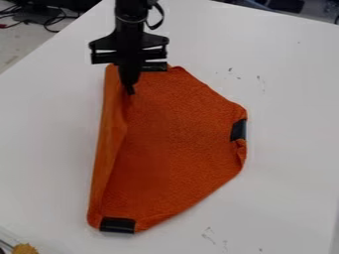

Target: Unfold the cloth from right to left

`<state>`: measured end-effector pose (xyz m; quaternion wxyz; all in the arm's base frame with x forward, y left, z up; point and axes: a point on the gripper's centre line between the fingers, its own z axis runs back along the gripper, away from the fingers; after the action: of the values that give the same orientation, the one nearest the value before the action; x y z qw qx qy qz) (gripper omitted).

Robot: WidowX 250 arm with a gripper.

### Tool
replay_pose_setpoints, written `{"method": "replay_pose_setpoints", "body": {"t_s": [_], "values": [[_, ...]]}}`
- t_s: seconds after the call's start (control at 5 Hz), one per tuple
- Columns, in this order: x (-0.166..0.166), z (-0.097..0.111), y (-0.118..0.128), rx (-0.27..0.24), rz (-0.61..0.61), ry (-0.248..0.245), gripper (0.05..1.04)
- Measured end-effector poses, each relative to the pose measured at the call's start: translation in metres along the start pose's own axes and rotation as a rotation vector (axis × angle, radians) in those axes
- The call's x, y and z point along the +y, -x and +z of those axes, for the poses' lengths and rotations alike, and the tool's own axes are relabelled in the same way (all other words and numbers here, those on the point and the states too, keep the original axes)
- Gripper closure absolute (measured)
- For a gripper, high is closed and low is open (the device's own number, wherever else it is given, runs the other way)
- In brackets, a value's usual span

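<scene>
At the cloth's top end: you have the black gripper (130,92) hanging down, its tip by the inner edge of the left-hand fold.
Claw: you cannot tell from this angle whether it is spread, pressed together or pinching cloth.
Orange cloth (179,134): it lies in front of you on the white table (285,193), around the middle of the view, partly folded, its broad face toward the right.
Left-hand fold (108,144): you see a long, narrow strip running down the cloth's left side, smoother than the rest.
Black patches: one (118,225) sits at the cloth's bottom left corner, one on its top edge beside the gripper, the other (238,130) on its right edge, just above a small crumple.
Table marks: you have small dark scuffs near the cloth's upper right side and below it.
View's edges: dark cables (43,19) lie at your upper left, a yellowish thing (25,248) at your lower left.
</scene>
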<state>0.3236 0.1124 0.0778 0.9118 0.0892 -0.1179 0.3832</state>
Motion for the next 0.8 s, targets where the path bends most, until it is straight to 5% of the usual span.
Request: {"method": "replay_pose_setpoints", "body": {"t_s": [0.4, 0.8], "values": [[0.044, -0.026, -0.005, 0.044, 0.065, 0.008, 1.028], [0.086, -0.05, -0.008, 0.063, 0.083, -0.037, 1.028]]}}
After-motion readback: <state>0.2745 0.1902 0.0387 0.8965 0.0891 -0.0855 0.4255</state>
